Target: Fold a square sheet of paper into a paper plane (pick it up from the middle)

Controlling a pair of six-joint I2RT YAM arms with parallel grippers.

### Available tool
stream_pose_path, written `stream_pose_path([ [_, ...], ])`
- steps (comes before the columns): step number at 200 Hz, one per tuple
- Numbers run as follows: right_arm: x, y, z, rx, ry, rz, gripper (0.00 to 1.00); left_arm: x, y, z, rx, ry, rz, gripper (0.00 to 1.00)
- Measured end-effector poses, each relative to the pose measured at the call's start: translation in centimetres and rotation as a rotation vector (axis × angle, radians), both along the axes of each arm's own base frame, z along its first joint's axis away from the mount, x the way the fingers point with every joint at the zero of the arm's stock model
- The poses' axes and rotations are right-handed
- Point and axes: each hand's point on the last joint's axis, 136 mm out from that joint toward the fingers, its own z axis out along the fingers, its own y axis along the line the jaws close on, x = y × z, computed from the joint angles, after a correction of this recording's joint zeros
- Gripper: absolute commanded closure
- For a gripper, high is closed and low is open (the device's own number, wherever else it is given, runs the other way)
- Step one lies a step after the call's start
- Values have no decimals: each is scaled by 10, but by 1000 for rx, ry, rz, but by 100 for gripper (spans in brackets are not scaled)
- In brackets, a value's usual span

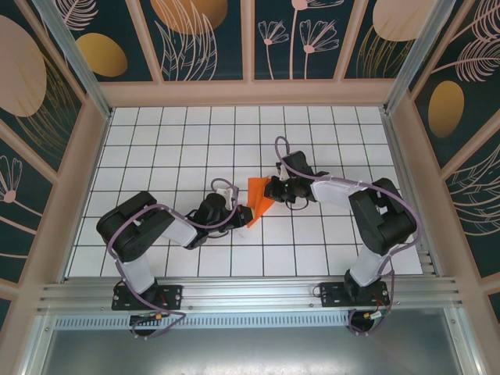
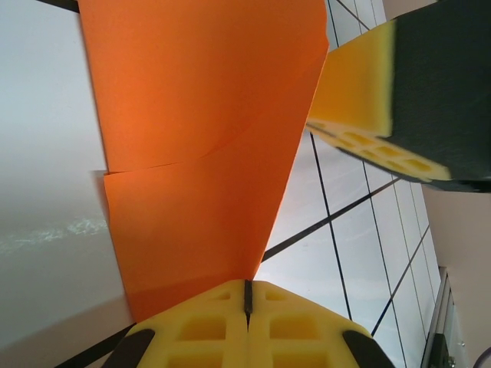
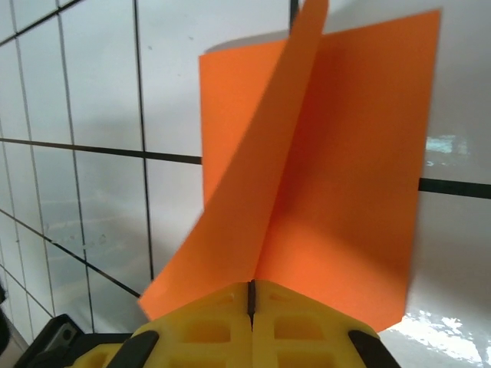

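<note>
The square sheet of paper (image 1: pixel 258 195) is bright orange and hangs bent between my two grippers above the middle of the white grid table. My left gripper (image 1: pixel 241 211) is shut on its lower left corner. In the left wrist view the yellow jaws (image 2: pixel 247 295) meet on the edge of the sheet (image 2: pixel 199 153), which shows a faint crease across it. My right gripper (image 1: pixel 273 190) is shut on the opposite side. In the right wrist view the sheet (image 3: pixel 345 192) rises from the closed jaws (image 3: pixel 251 291) in two flaps that spread into a V. Both right fingertip pads show below the sheet.
The white tiled table (image 1: pixel 172 148) is boxed in by patterned walls (image 1: pixel 47 117) on three sides. An aluminium rail (image 1: pixel 250 293) runs along the near edge, where both arm bases are bolted.
</note>
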Motion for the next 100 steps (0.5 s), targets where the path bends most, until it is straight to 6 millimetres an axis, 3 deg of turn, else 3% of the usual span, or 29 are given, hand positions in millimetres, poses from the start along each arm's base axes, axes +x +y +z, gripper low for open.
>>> stream_pose_path([
  [40,-6,-4,-28,-41,64,1,95,3,3,0,-3,3,7,100],
  [100,-2,-4,-29,-85,28,42,95,7,6,1,-9,9,14,100],
])
